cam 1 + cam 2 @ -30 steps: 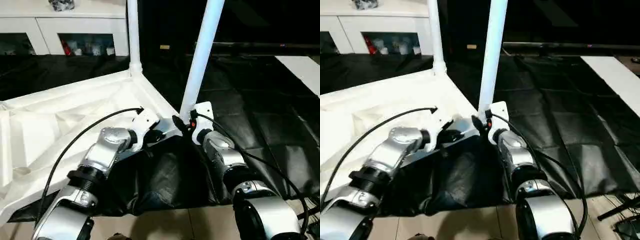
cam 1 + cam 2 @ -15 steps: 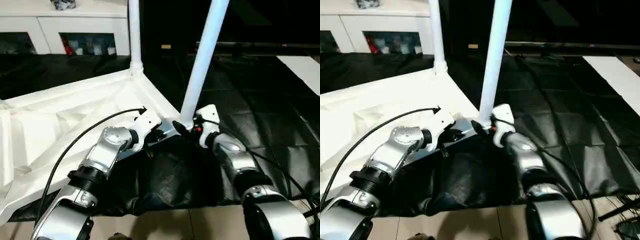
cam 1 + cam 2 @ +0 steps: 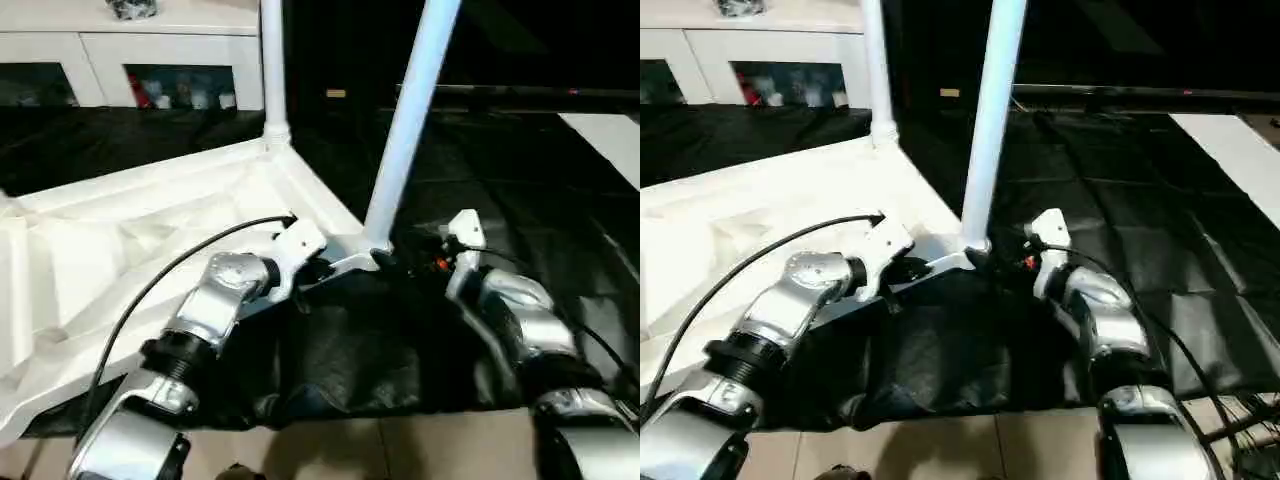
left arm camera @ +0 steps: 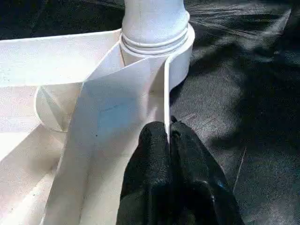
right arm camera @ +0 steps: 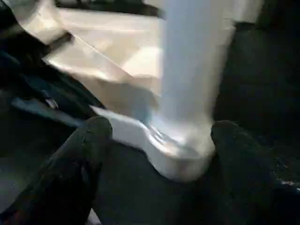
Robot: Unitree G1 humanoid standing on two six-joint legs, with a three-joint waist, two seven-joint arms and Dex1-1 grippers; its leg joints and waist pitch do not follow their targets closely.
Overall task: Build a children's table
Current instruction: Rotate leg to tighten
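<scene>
The table top (image 3: 150,240) lies upside down on a big tabletop with a black cover (image 3: 500,190). Two legs stick up from its corners: a near leg (image 3: 410,120) and a far leg (image 3: 271,70).

The left gripper (image 4: 168,133) is clenched on the thin edge wall of the table top, just beside the near leg's socket (image 4: 157,44). The right gripper (image 5: 157,136) is wide open, with one finger on each side of the near leg's foot, and it grasps nothing.

What could go wrong? The near leg leans a bit, so it may not be pushed all the way in. If the right gripper bumps it while open, the leg could tip more or pop out. The edge wall is thin, so the left gripper could slip off it, and then the table top might slide on the cover. The cover is wrinkly and shiny, so it looks slippery.

The table top is white plastic, smooth, with ribs that cross underneath and round sockets at the corners. The legs are long, round, smooth white tubes. The gripper fingers (image 4: 145,173) are black and look a little rough. The arms are shiny silver. A white cabinet (image 3: 100,60) with glass doors stands behind.
</scene>
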